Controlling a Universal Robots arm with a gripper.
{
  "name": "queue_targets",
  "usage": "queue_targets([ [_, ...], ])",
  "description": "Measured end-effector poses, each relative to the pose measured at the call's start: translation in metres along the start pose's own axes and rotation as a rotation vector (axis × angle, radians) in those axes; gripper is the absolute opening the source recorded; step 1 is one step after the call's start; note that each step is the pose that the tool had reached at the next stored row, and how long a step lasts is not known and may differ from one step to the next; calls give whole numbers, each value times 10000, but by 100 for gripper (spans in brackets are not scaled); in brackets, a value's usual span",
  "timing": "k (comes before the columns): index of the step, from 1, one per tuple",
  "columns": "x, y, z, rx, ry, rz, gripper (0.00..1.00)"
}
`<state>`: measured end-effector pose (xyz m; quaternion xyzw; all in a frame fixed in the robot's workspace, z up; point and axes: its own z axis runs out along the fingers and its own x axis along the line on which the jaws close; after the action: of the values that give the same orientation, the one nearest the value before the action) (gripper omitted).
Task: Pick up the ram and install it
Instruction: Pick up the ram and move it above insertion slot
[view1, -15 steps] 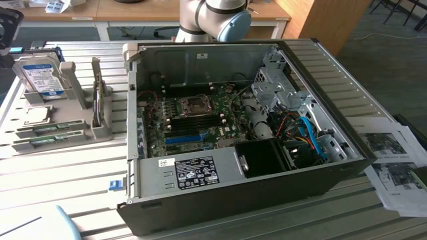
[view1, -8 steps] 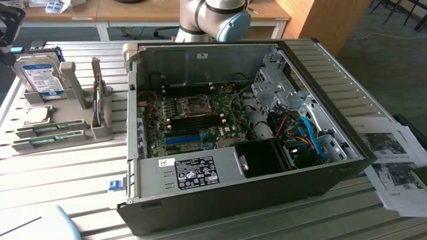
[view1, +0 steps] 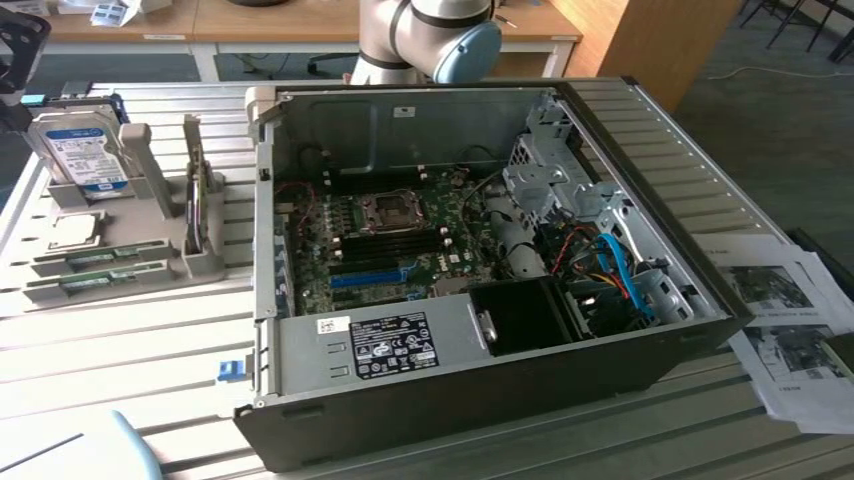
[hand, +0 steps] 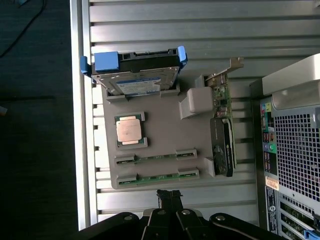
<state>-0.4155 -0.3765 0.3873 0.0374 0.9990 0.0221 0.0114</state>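
**Overhead, pincer (hand: 169, 194) closed beside the ram (hand: 157, 176)**

Both dark fingers of the pincer are pressed together with nothing between them. It hangs above the slatted metal desk (hand: 200, 30), just off one edge of the grey holder (hand: 160, 125).

The ram, a thin green stick, lies lengthwise in the holder's slot nearest that edge, with a grey clip at each end. A second ram stick (hand: 156, 156) lies parallel in the next slot.

Further in on the holder, a CPU (hand: 128, 131) sits in a square seat. Beyond it, a hard drive (hand: 137, 75) with blue brackets stands propped along the holder's far edge. A graphics card (hand: 222, 145) stands on edge along the side of the holder that faces the computer case (hand: 295, 125).

The holder sits near one edge of the desk. In the exterior view the case lies open in the middle of the desk with its motherboard (view1: 387, 240) exposed. The robot arm (view1: 427, 35) rises behind the case, and printed papers (view1: 787, 300) lie beside it at the exterior view's right.
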Motion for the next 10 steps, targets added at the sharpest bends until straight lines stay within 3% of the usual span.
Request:
queue_targets([
  [10,1,1,0,-3,7,-159,9],
])
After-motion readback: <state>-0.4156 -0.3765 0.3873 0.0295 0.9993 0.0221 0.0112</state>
